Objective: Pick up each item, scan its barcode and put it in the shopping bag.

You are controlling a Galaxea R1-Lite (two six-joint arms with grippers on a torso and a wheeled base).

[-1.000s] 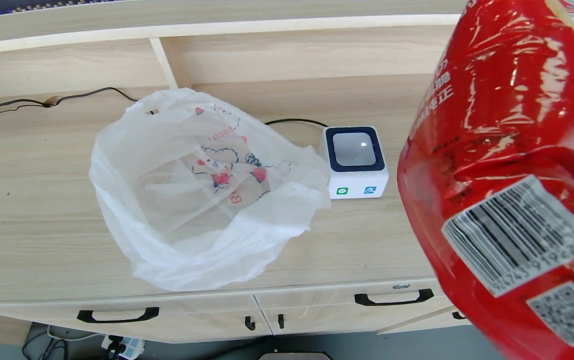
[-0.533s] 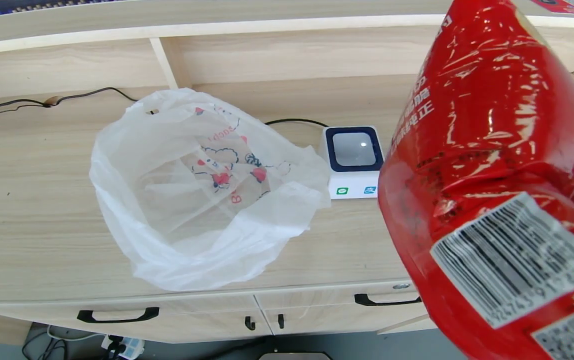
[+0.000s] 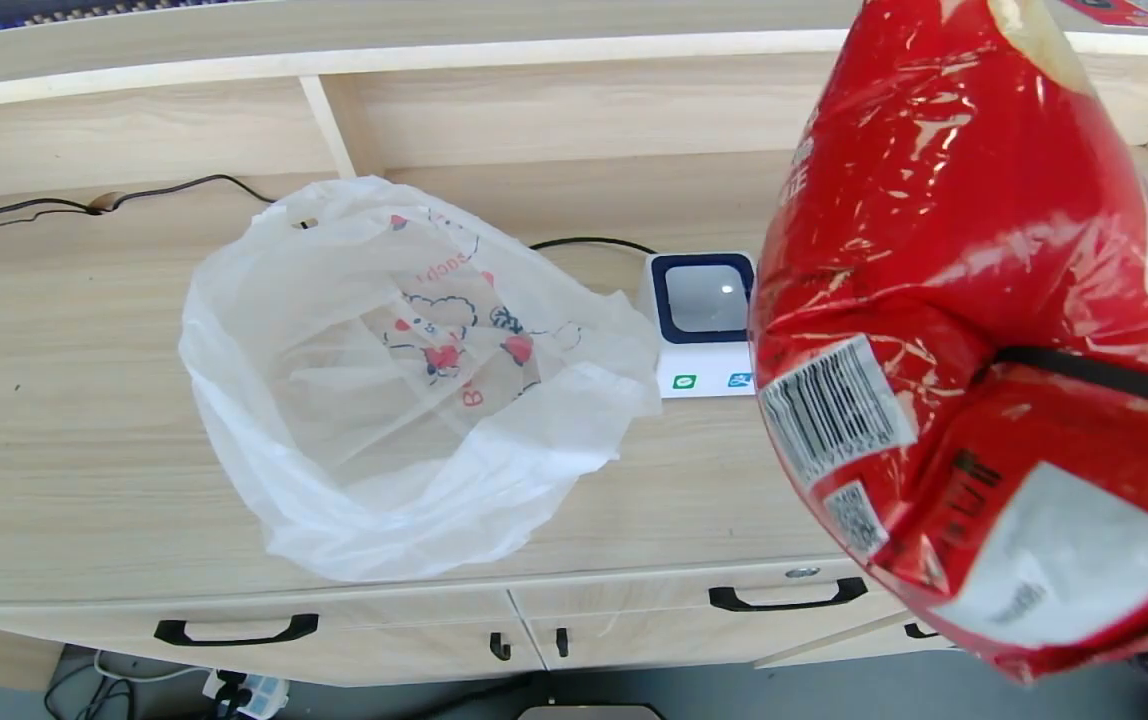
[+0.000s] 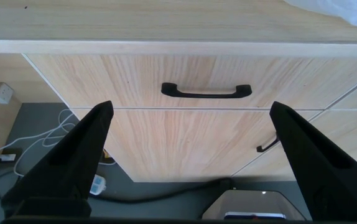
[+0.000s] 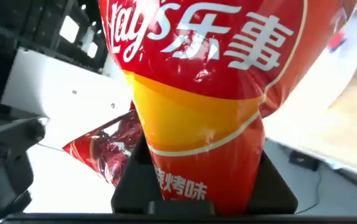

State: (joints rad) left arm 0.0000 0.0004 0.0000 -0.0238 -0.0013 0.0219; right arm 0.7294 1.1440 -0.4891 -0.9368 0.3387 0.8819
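Swung left and rotated since a second ago, crisp bag (image 3: 954, 250) clamped in my right gripper (image 5: 200, 186) hangs above worktop (image 3: 84, 450) just right of scanner (image 3: 709, 300); barcode (image 3: 834, 410) should turn down toward its window.

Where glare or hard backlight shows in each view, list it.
Head view: white glare streaks across the chip bag, one bright spot on the scanner window. Left wrist view: no glare, left gripper in dark silhouette. Right wrist view: washed-out bright background behind the chip bag, right gripper shadowed.
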